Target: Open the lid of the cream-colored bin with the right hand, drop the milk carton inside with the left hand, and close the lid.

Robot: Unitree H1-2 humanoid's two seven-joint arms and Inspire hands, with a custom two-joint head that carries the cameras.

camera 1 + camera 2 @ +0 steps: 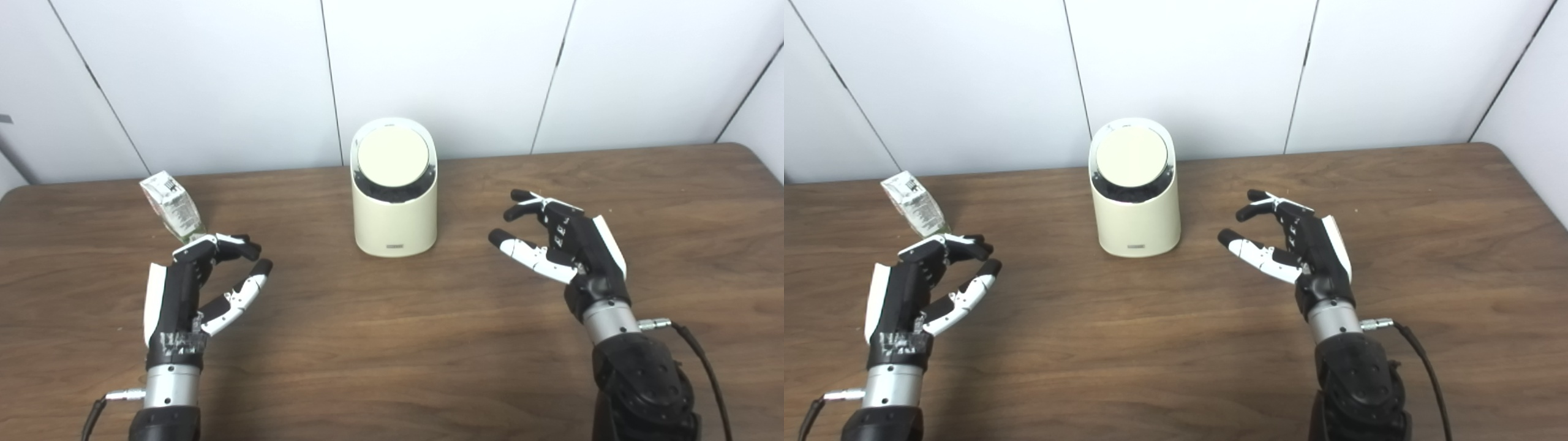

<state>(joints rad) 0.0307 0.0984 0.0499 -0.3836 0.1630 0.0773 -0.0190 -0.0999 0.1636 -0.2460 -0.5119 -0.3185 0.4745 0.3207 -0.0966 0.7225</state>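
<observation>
The cream-colored bin stands upright at the table's middle, toward the back. Its round lid lies shut in the slanted top. The milk carton, white with green print, stands tilted at the left, just behind my left hand. My left hand is open and empty above the table, fingers curled, close in front of the carton and apart from it. My right hand is open and empty to the right of the bin, about a hand's width from it.
The brown wooden table spans the view, with its rounded far corners at left and right. A white panelled wall rises right behind the table.
</observation>
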